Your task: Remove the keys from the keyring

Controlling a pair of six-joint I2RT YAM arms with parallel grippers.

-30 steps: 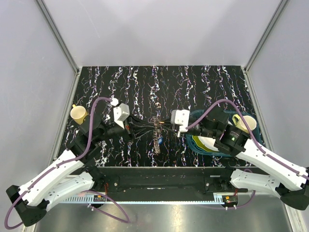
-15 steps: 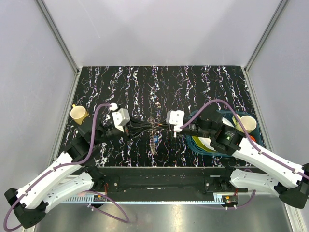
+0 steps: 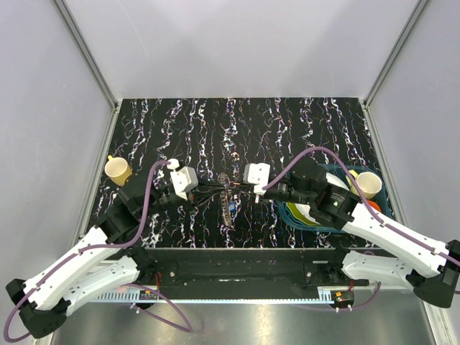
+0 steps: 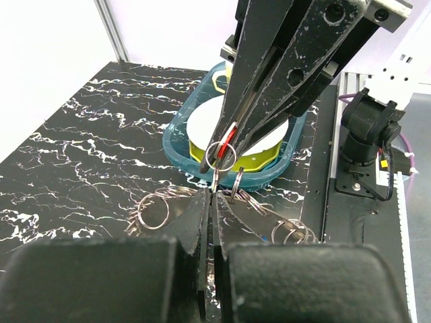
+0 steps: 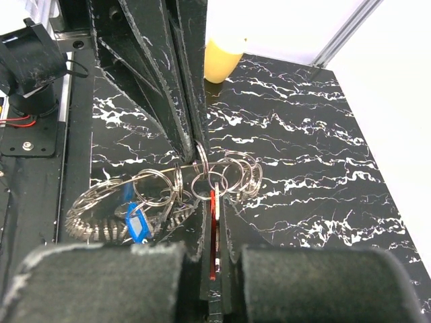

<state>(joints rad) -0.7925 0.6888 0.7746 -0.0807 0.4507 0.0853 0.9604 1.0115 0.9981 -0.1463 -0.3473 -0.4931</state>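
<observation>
High above the middle of the bench, the left end effector point(image 4: 211, 200) is closed on a small loop of the one keyring point(image 5: 94, 227), where the blue key point(image 5: 137, 222) dangles. The right end effector point(image 5: 211, 208), also closed, pinches the red key point(image 5: 213, 229). Two keys.

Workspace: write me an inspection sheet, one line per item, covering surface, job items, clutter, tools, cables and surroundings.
Surface: black table with white veining.
Job's things: keyring held between the tools. The red key and blue key both appear attached.
Clutter: yellow cup on the left. Teal bin on the right, holding a white plate and a pale cup.
Tools: left tool shut on a small ring of the keyring. Right tool shut on the red key.
Cables: a purple cable loops along each arm, away from the keyring.
Surroundings: grey walls; nothing else seen.
</observation>
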